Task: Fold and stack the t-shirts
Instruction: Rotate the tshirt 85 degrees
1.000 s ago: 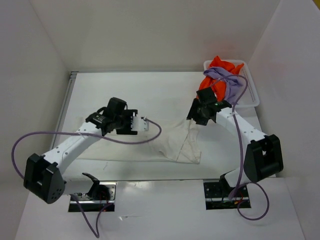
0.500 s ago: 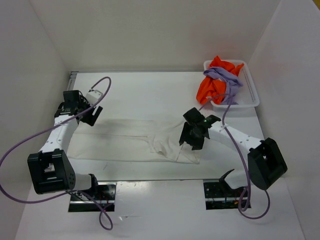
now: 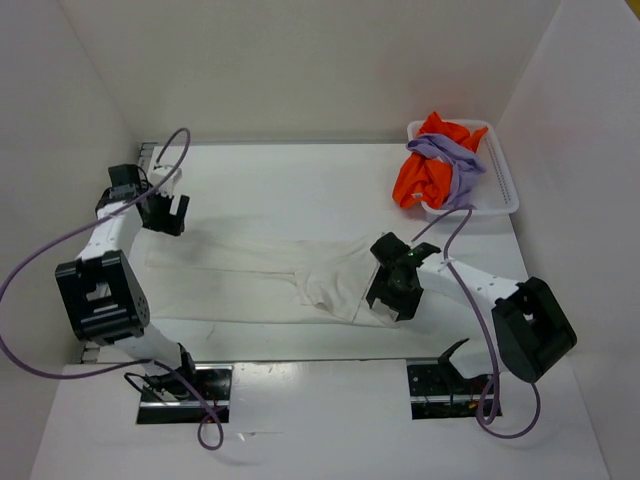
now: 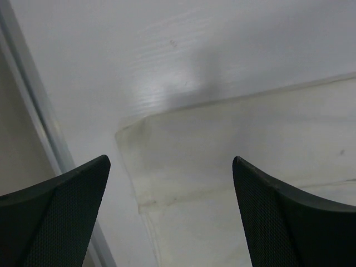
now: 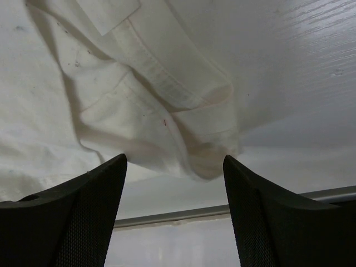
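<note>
Step in hand, as judged: flattening the white t-shirt (image 3: 250, 270), which lies across the table's (image 3: 300, 180) middle. Left gripper (image 3: 168, 212), fingers spread and empty, hovers over its far-left corner. Right gripper (image 3: 395, 297), fingers spread and empty, hangs over the bunched right end. Advice: pinch both ends low, pull apart evenly. Orange t-shirt (image 3: 415, 182) and lavender t-shirt (image 3: 450, 155) sit in the basket (image 3: 507, 190), far-right corner.

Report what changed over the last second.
The left gripper swung from mid-table out to the far left, now open above a corner of the white shirt. The right gripper came from beside the basket down to the shirt's bunched right end, jaws open. The orange shirt and purple shirt stayed in the basket.
</note>
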Controlling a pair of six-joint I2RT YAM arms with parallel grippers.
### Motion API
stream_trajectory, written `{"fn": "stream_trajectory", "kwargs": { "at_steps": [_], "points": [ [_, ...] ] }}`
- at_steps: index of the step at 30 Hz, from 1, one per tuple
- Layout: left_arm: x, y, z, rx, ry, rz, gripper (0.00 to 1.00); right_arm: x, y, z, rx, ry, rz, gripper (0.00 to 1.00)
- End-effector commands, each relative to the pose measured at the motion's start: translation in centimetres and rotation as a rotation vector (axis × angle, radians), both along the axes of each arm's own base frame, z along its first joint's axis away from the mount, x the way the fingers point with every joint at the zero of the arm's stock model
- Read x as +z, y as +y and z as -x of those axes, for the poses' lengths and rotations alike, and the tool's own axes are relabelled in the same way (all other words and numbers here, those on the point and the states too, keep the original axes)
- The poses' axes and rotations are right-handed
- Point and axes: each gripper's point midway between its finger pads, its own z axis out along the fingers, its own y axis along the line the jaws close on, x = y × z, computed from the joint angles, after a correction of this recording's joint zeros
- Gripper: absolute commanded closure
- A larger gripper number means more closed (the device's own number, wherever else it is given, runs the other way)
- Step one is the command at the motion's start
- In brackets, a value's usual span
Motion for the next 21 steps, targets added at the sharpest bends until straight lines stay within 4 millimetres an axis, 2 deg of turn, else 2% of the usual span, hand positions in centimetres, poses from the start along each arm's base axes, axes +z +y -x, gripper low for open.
{"fn": "stream_trajectory", "kwargs": {
  "at_steps": [1, 2, 3, 4, 5, 6, 7, 8, 10, 12, 15, 19, 21],
  "points": [
    [-1.1, -3.3, -1.2, -0.063, 0.113, 0.225, 0.03, -0.2, 0.2, -0.9, -0.035, -0.047, 0.003, 0.25],
    [-0.4, -3.0, -1.1, -0.036, 0.182, 0.286, 0.03, -0.4, 0.3, -1.0, -0.044, -0.053, -0.003, 0.25],
    [-2.6, -2.0, -0.7, 0.009, 0.263, 0.365, 0.05, -0.4, 0.5, -1.3, -0.044, -0.061, -0.010, 0.25],
    [-2.3, -2.3, -0.6, 0.019, 0.270, 0.428, 0.05, -0.4, 0.5, -1.3, -0.044, -0.061, -0.010, 0.25],
    [-2.2, -1.6, -1.0, 0.040, 0.246, 0.428, 0.05, -0.4, 0.3, -1.4, -0.047, -0.069, 0.001, 0.25],
    [-1.5, -1.4, -0.9, 0.052, 0.210, 0.401, 0.03, -0.6, 0.2, -1.3, -0.047, -0.061, 0.008, 0.25],
    [-1.2, -0.8, -1.6, 0.054, 0.163, 0.365, 0.02, -0.7, 0.1, -1.1, -0.039, -0.059, 0.021, 0.23],
    [-1.3, -0.1, -1.4, 0.075, 0.161, 0.325, 0.01, -0.9, -0.1, -0.8, -0.039, -0.052, 0.027, 0.23],
    [-1.6, 0.1, -1.3, 0.092, 0.172, 0.302, 0.01, -0.7, 0.0, -0.9, -0.048, -0.059, 0.020, 0.23],
    [-2.5, 2.3, -1.5, 0.151, 0.164, 0.283, 0.01, -0.5, 0.1, -1.0, -0.048, -0.068, 0.013, 0.23],
    [-3.0, 3.4, -2.2, 0.152, 0.127, 0.224, 0.01, -0.9, 0.3, -0.5, -0.027, -0.051, 0.025, 0.23],
    [-5.1, 4.2, -2.7, 0.169, 0.147, 0.207, 0.01, -1.7, 0.2, 0.2, -0.015, -0.015, 0.041, 0.23],
    [-5.6, 5.7, -3.2, 0.241, 0.135, 0.157, 0.01, -1.9, 0.1, 0.2, -0.016, -0.013, 0.054, 0.23]
  ]
}}
